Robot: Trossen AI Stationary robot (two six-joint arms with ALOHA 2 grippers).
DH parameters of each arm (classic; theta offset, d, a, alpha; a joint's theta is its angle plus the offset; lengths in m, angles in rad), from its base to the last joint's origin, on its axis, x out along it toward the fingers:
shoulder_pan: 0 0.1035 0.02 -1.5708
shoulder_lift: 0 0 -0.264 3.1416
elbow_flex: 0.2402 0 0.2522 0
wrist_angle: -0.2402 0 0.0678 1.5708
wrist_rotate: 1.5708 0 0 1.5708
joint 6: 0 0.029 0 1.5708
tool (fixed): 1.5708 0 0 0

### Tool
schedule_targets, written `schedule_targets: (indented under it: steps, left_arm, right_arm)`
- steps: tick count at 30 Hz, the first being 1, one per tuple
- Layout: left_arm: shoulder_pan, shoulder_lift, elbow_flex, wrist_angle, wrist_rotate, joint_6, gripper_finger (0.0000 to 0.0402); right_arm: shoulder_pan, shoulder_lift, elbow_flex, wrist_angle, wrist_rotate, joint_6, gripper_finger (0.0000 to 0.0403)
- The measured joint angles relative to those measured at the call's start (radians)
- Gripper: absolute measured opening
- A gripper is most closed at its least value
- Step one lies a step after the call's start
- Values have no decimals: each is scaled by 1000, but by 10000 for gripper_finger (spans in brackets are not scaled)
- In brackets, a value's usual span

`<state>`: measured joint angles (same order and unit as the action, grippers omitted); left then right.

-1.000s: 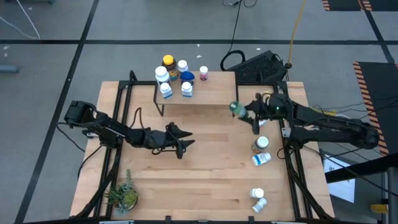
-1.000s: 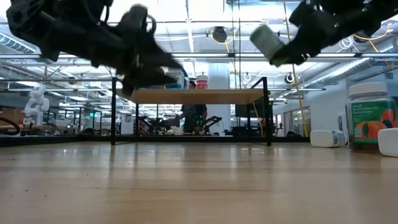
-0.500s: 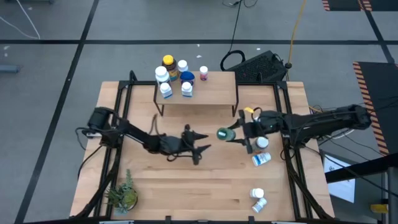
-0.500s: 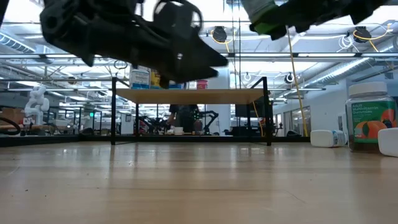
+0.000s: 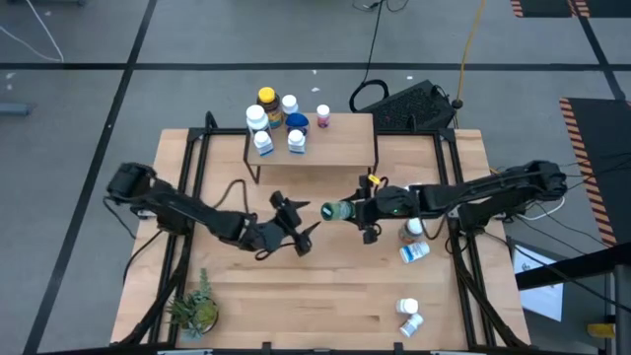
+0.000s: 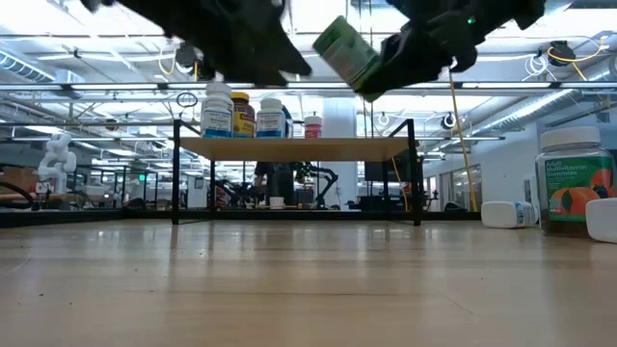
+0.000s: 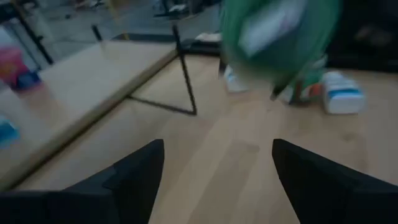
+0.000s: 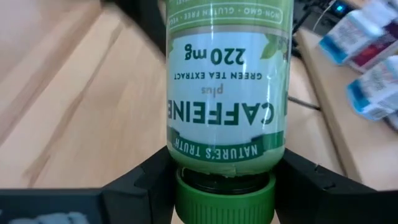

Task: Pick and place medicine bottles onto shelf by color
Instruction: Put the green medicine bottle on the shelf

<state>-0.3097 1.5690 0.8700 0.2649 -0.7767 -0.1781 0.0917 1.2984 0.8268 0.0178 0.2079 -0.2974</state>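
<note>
Looking straight down from the high view, the right hand (image 5: 357,212) reaches to the middle of the desk (image 5: 335,286), its fingers clamped on a green-capped bottle (image 5: 336,210) held lying sideways above the wood; the left hand (image 5: 299,229) sits just beside it, fingers spread apart and holding nothing, near the bottle's free end but not touching it; behind them the shelf (image 5: 340,138) carries a cluster of bottles (image 5: 278,120) on its left half, its right half bare; more bottles (image 5: 412,237) lie near the desk's right edge and others (image 5: 408,316) at the near right corner, and a small potted plant (image 5: 195,311) stands at the near left corner; the middle and near parts of the desk are open wood. From the low view, the green-capped bottle (image 6: 345,53) hangs tilted well above the desk, higher than the shelf (image 6: 299,147) top, with open air beneath it. In the left wrist view, the two dark fingers (image 7: 134,177) stand wide apart, the green bottle (image 7: 277,37) blurred ahead of them. In the right wrist view, the fingers (image 8: 149,180) pinch the bottle (image 8: 225,87) just above its green cap (image 8: 224,198).
</note>
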Motion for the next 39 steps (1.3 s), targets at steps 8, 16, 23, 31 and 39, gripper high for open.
schedule_targets:
  steps: [8,16,23,31,39]
  left_arm:
    - [-12,-83,-1,9,66,62,282]
    - [-1,-85,-1,27,102,105,302]
    - [43,-83,1,7,260,78,319]
    - [88,-81,0,-5,270,-3,320]
    - [132,-81,-1,91,306,-73,319]
  right_arm:
    - [7,142,68,14,3,-51,198]
    - [11,202,77,118,1,-54,199]
    - [10,206,79,154,110,-61,199]
    - [12,204,80,210,167,-80,199]
    - [7,204,80,199,163,-87,199]
